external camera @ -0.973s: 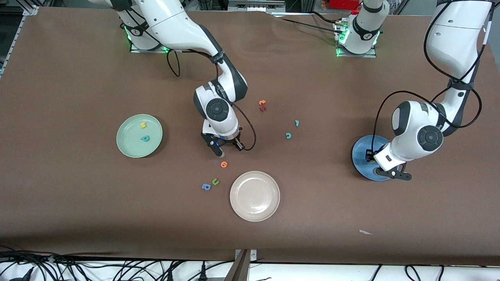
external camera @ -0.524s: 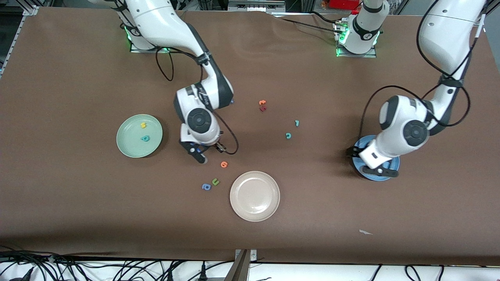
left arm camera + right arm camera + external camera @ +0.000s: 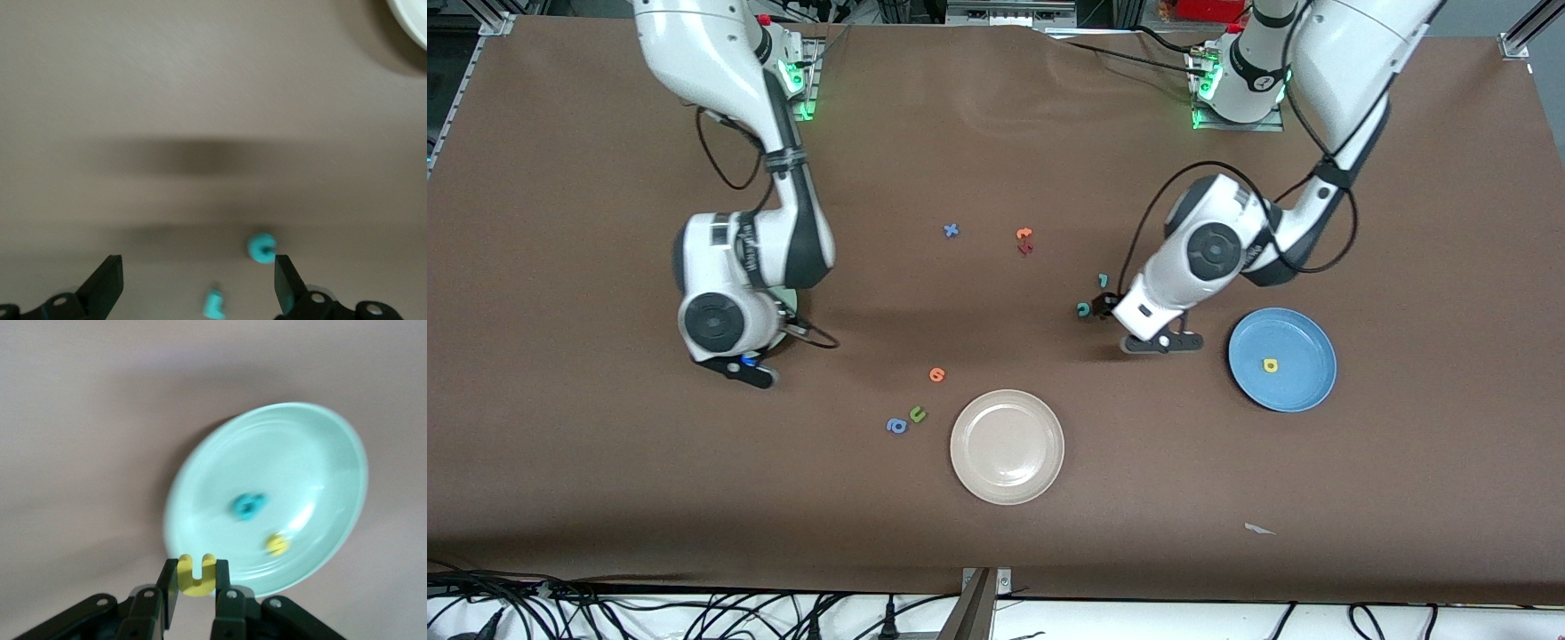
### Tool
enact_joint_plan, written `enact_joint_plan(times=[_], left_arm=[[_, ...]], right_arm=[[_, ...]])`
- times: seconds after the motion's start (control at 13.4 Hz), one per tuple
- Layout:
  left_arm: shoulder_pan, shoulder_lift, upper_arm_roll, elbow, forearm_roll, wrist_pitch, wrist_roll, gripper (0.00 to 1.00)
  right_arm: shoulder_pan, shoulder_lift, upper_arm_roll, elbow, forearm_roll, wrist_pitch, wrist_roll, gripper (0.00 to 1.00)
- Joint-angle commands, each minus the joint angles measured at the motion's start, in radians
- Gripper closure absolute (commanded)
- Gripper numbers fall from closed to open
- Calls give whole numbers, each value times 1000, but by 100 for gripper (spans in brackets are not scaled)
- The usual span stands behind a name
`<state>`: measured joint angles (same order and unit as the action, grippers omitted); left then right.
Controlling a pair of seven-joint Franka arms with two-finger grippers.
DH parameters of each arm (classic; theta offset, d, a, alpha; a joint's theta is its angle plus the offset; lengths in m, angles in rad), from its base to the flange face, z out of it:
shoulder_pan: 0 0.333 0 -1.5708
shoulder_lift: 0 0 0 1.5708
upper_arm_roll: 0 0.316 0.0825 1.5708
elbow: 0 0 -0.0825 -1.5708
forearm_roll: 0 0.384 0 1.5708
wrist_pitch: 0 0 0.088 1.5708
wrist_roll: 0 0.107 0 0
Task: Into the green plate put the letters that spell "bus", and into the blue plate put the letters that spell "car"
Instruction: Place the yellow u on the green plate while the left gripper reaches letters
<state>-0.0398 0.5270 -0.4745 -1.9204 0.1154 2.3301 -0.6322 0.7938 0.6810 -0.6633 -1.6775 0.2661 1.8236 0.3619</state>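
Observation:
Over the rim of the green plate (image 3: 313, 453), my right gripper (image 3: 197, 587) is shut on the yellow u (image 3: 197, 575). In the plate lie the teal b (image 3: 249, 505) and the yellow s (image 3: 277, 544). From the front, the right hand hides most of that plate, and the right gripper (image 3: 749, 373) shows at its near edge. My left gripper (image 3: 197, 290) hangs open low over the table. The teal c (image 3: 262, 247) lies beside one finger and the teal r (image 3: 214, 305) between the fingers. The blue plate (image 3: 1303, 333) holds the yellow a (image 3: 1270, 364).
A beige plate (image 3: 1007, 446) sits near the front camera. Beside it toward the right arm's end lie an orange letter (image 3: 936, 374), a green u (image 3: 917, 413) and a blue a (image 3: 896, 426). A blue x (image 3: 951, 230) and two reddish letters (image 3: 1024, 240) lie mid-table.
My left gripper opened, left the yellow a in the blue plate and moved over to the teal c and r. My right arm carried the yellow u from mid-table to the green plate.

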Motion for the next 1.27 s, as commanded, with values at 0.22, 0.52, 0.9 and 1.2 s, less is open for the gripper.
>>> enact_joint_plan(times=[0.22,0.52,0.9,1.2], left_arm=[[-80,65,8,10,203,51,-245,3],[-86,117,5,21,267,86,-299,5],[-107,137,7,38,256,84,-305,16],[-109,145,5,38,257,84,-313,26]], right_arm=[[-53,-41,-15,-85,64,-10,-169,0],[-33,-122,-16,-9,78,-110,-158,0],[-33,-218,-22,123,65,-222,-170,0],[-53,-283,-45,309,59,-333,-175,0]])
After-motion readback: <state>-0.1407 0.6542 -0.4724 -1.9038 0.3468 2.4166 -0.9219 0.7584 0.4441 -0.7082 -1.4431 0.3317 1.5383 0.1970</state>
